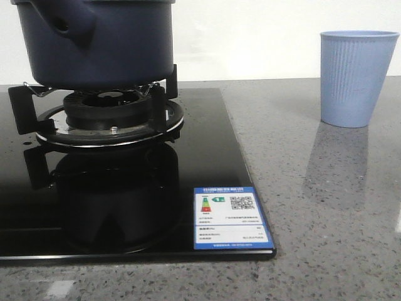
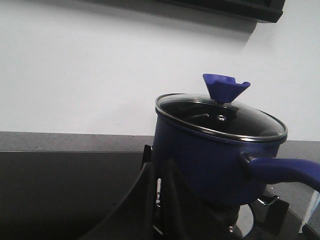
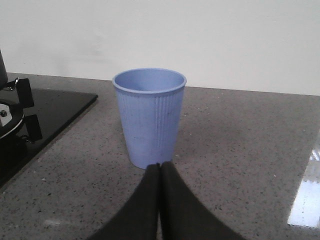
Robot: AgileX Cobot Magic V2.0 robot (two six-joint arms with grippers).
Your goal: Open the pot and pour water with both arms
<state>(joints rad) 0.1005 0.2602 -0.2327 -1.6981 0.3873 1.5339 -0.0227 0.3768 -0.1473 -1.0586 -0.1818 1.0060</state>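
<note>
Front, left wrist and right wrist views of a stove and counter. At far left, the pot point(image 1: 94, 41), dark navy with straight sides and a stubby handle socket with a hole, stands on the black grate point(image 1: 94, 106) of the burner point(image 1: 106, 122); its top is cut off in the front view. The left wrist view shows it closed by a glass lid point(image 2: 220, 117) with a metal rim and a blue knob point(image 2: 225, 87), a blue handle point(image 2: 285, 170) running off to one side. The left gripper point(image 2: 160, 200) sits near the pot's side, its two dark fingers point(image 2: 135, 210) pressed nearly together, holding nothing; whether they touch the pot cannot be told. The burner is set in a glossy black glass cooktop point(image 1: 125, 207), which mirrors the grate and carries a blue and white energy label point(image 1: 230, 217) at its near right corner. Right of the cooktop runs a grey speckled counter point(image 1: 313, 207). At far right, well apart from the pot, a light blue ribbed cup point(image 1: 357, 78) stands upright on the counter. In the right wrist view the right gripper point(image 3: 160, 170) is closed, fingers together and empty, tips just beside the base of the cup point(image 3: 150, 122); contact cannot be judged.
</note>
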